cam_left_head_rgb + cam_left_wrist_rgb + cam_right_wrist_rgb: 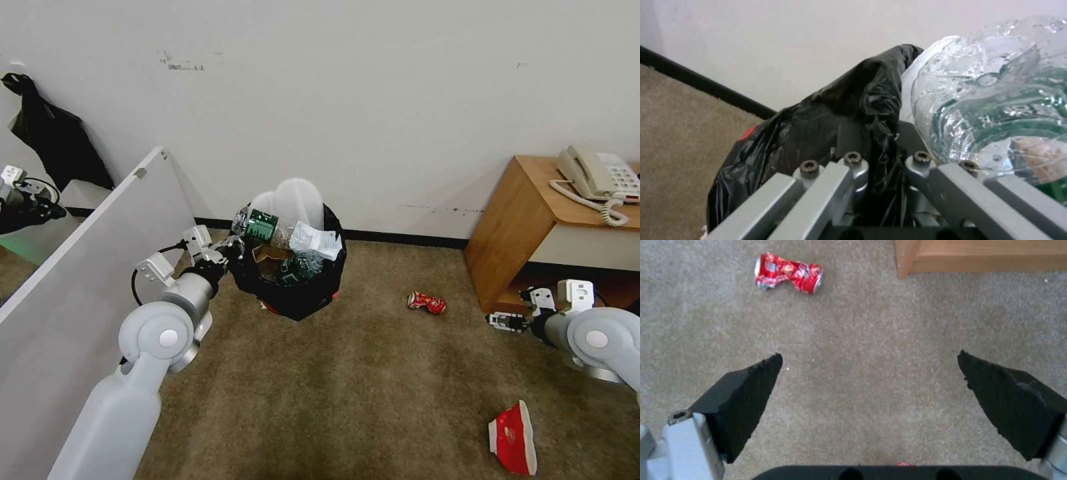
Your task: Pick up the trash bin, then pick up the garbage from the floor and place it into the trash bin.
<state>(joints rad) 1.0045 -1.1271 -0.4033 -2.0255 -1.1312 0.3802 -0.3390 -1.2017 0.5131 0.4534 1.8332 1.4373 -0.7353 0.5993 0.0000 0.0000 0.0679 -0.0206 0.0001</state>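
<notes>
Beige-brown carpet (373, 373) by a white wall: left gripper (230, 250) clamps the bag-lined rim of the small round red bin (293, 293) (already litter-filled), while right gripper (869, 373), jaws spread, hovers near 1 crushed red can (788, 272).

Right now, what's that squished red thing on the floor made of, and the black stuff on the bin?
The crushed red can looks like thin shiny metal: it's dented and glints. The black bag over the trash bin looks like thin glossy plastic, crinkled in folds.
</notes>
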